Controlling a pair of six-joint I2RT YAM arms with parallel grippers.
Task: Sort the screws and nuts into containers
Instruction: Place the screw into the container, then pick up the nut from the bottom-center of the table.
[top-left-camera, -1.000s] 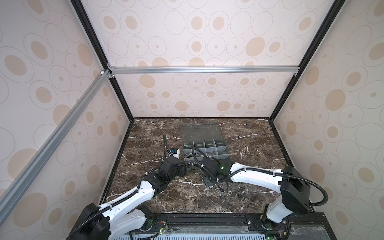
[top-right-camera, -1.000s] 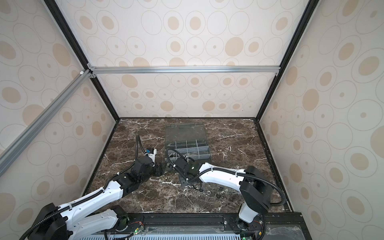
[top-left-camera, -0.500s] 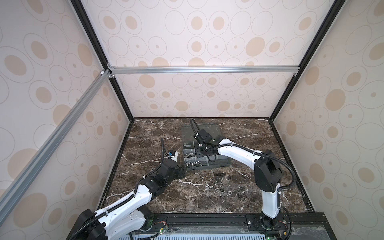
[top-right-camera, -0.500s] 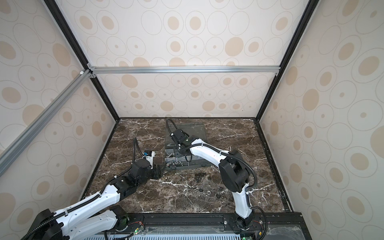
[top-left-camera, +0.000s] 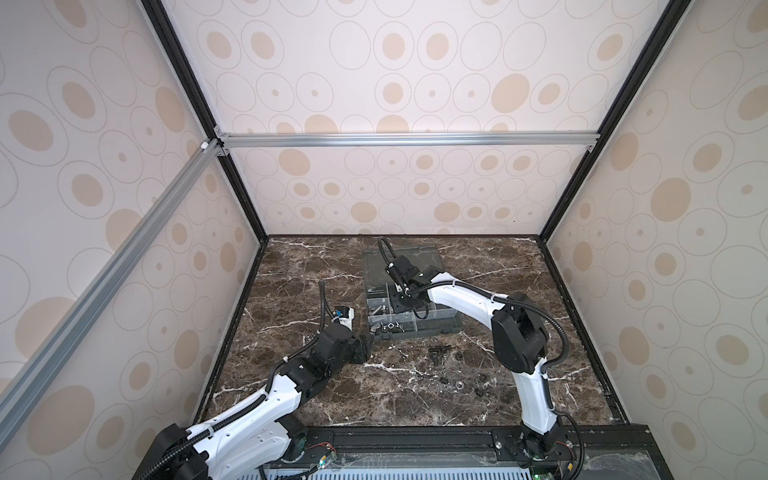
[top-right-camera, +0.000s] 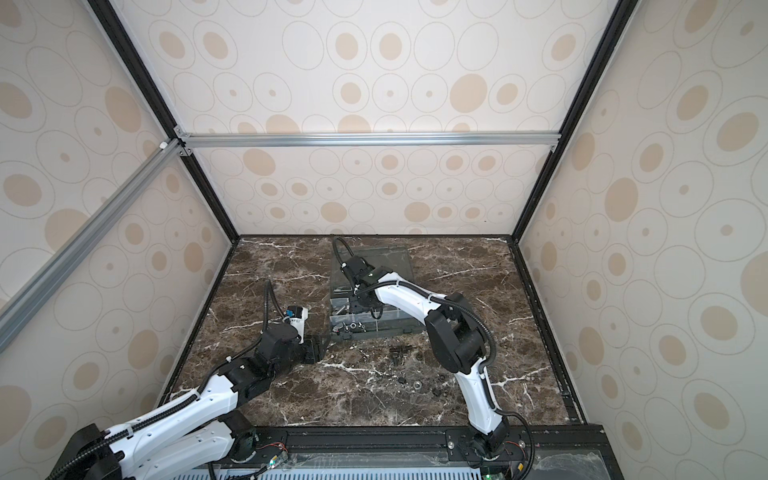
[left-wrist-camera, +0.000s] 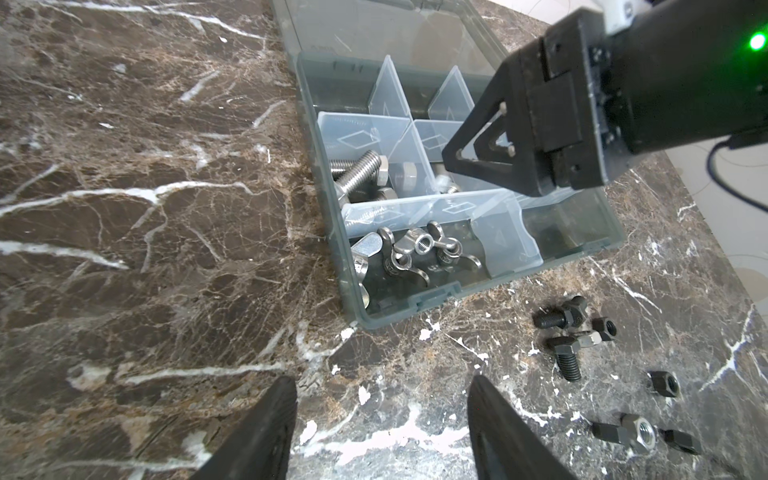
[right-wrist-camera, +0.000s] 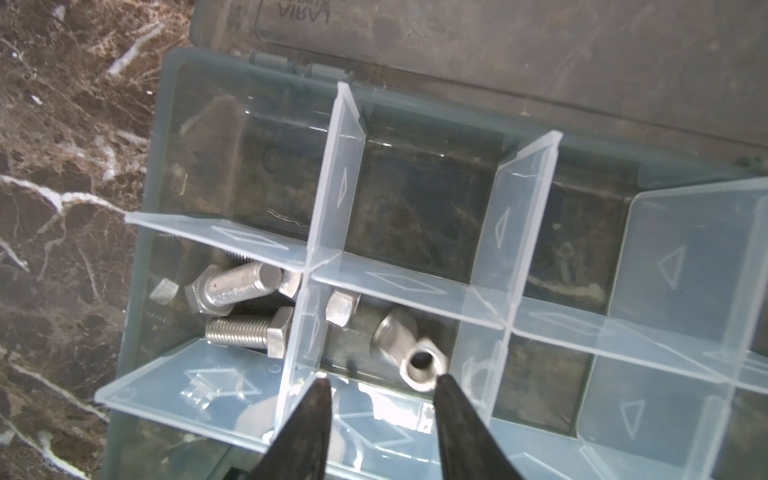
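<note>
The smoky-grey organiser box (top-left-camera: 440, 325) (top-right-camera: 400, 329) lies open at the table's middle back, its containers split by pale dividers (right-wrist-camera: 332, 208). My right gripper (right-wrist-camera: 382, 380) (top-left-camera: 405, 305) hangs open over a middle container; a silver hex nut (right-wrist-camera: 424, 368) shows just past one fingertip, nothing between the fingers. Silver screws (right-wrist-camera: 237, 286) (left-wrist-camera: 357, 174) fill the neighbouring container, winged nuts (left-wrist-camera: 415, 253) a front one. My left gripper (left-wrist-camera: 382, 380) (top-left-camera: 368, 347) stands open and empty over bare marble at the box's front left corner. Black screws (left-wrist-camera: 557, 318) and black nuts (left-wrist-camera: 665, 382) lie loose in front.
The box's clear lid (right-wrist-camera: 498, 54) lies flat behind it. More loose black parts and a silver nut (top-left-camera: 459, 384) are scattered on the marble toward the front right. Patterned walls close in the table on three sides; a black rail (top-left-camera: 415, 436) runs along the front.
My right arm swung from the loose parts at the front up to over the box, and its jaws have parted. The left arm has barely moved.
</note>
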